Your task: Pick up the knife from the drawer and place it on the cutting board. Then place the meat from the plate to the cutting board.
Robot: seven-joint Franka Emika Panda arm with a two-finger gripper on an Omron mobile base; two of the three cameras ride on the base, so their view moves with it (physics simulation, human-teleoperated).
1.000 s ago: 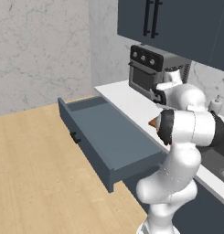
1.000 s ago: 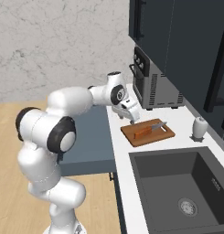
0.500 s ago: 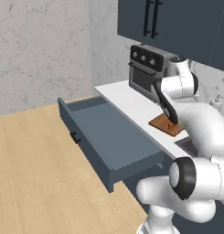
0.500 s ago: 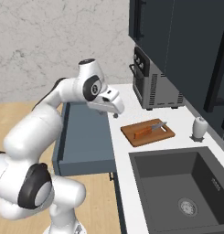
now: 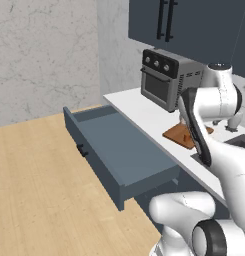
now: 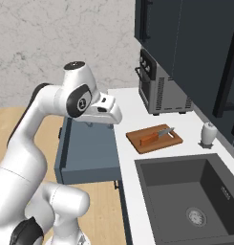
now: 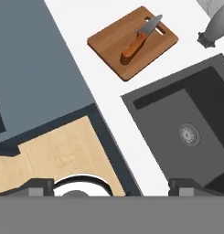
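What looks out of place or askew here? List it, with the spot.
The drawer stands pulled wide open below the counter edge. The knife lies diagonally across the cutting board, its blade tip over the handle slot. Nothing looks spilled or damaged.

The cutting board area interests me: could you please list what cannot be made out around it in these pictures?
- Cutting board, left base view: partly hidden behind the white arm.
- Knife: lies on the board; its blade tip overlaps the handle slot, hiding part of it.
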